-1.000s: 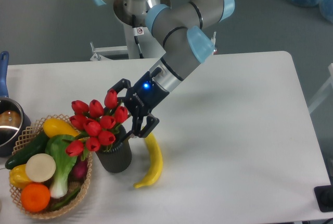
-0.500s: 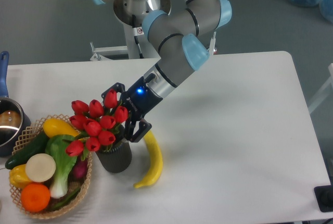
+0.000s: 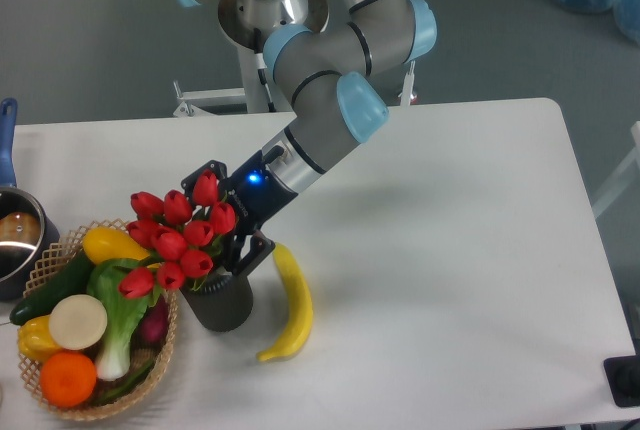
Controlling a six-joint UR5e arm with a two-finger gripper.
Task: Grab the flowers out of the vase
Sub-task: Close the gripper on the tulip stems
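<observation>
The flowers (image 3: 178,240), a bunch of red tulip buds, stand in the dark ribbed vase (image 3: 221,308) at the table's front left. My gripper (image 3: 229,214) comes in from the right at the height of the buds, just above the vase mouth. It is open, with one finger (image 3: 203,171) behind the top buds and the other (image 3: 258,253) at the bunch's right side by the vase rim. The stems between the fingers are hidden by the buds.
A yellow banana (image 3: 292,302) lies just right of the vase. A wicker basket (image 3: 55,246) of vegetables and fruit touches the vase's left side. A steel pot (image 3: 14,240) with a blue handle sits at the left edge.
The arm has moved left and slightly down, bringing the open gripper around the bunch. The tulip buds have shifted a little to the left.
</observation>
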